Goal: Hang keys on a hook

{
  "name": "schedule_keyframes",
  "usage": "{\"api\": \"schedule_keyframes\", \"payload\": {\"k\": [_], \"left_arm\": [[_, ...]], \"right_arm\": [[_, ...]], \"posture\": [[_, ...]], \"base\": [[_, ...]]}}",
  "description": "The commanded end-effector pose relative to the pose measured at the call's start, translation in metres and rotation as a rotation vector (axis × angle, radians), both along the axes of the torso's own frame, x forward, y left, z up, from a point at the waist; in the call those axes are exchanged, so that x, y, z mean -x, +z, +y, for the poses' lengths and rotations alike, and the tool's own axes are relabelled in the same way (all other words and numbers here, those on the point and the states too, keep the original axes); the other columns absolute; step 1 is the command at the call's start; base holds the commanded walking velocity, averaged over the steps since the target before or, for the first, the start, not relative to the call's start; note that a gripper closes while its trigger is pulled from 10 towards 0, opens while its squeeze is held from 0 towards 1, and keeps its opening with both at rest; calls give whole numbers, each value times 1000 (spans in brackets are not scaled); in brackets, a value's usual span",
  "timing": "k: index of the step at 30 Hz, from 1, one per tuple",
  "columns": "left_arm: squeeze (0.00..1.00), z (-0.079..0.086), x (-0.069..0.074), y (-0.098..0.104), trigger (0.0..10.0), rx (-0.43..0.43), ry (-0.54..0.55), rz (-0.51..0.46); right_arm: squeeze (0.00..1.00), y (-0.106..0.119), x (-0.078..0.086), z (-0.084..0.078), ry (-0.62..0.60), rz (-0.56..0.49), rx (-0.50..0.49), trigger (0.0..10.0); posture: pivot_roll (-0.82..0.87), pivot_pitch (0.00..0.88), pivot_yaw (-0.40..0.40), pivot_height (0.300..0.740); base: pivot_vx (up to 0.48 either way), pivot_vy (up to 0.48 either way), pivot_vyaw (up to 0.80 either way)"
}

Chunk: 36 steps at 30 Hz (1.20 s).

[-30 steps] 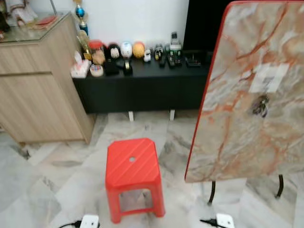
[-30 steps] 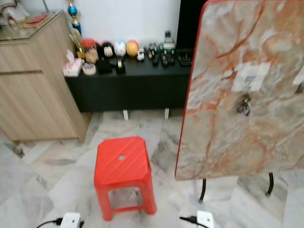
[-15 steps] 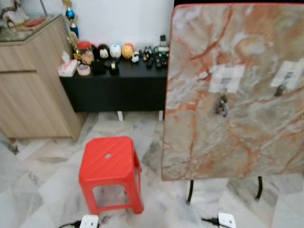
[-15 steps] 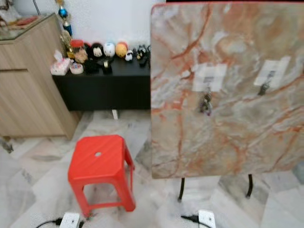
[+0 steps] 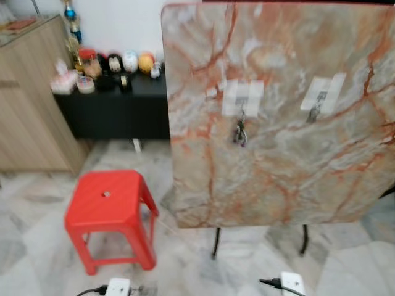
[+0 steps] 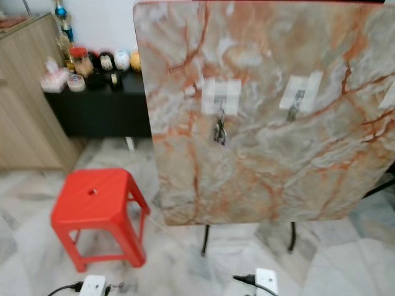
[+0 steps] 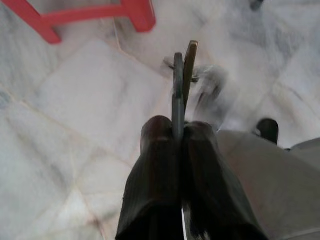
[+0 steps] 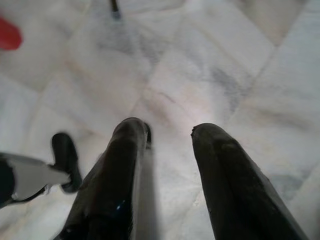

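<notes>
A marble-patterned board (image 5: 278,172) stands upright on thin black legs in front of me. Two taped white patches on it carry hooks: the left hook (image 5: 242,102) has a bunch of keys (image 5: 239,133) hanging from it, and the right hook (image 5: 316,110) is a small dark shape. In the left wrist view my left gripper (image 7: 179,127) is shut on a key (image 7: 183,70) that sticks out past the fingertips, above the marble floor. My right gripper (image 8: 170,131) is open over the floor with nothing between its fingers.
A red plastic stool (image 5: 108,206) stands left of the board. Behind it are a low black console (image 5: 117,111) with several trinkets and a wooden cabinet (image 5: 28,105) at far left. Two white boxes with black cables (image 5: 292,283) sit at the bottom edge.
The whole picture has shifted left, so the camera has turned right; the board now faces me in the middle and its second hook has come into view. Nothing itself has moved.
</notes>
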<state>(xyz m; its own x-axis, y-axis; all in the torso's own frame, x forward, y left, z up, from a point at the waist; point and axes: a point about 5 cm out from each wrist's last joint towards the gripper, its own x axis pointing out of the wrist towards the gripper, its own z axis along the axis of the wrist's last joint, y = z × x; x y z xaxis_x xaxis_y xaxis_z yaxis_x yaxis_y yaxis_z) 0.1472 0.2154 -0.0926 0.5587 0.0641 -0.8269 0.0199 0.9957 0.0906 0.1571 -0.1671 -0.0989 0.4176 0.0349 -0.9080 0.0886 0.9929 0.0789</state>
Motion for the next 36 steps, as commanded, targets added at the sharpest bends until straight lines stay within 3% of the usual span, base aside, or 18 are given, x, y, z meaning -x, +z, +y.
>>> {"api": "schedule_keyframes", "payload": {"k": [1,4,11,36], "left_arm": [[0,-3,0,-1,10000,-4,-17,9],[0,-3,0,-1,10000,-5,-18,10],[0,-4,0,-1,10000,0,-18,9],[0,1,-1,0,10000,-25,-46,19]], "right_arm": [[0,1,0,-6,21,3,23,10000],[0,2,-3,-7,115,-7,62,10000],[0,2,-3,-8,130,-2,66,10000],[0,2,-4,-2,118,-13,61,10000]], "posture": [[18,0,-22,740],[15,0,-20,740],[-2,0,-28,740],[-35,0,31,740]], "base": [[0,-379,0],[0,-372,279],[0,-367,764],[0,-381,0]]}}
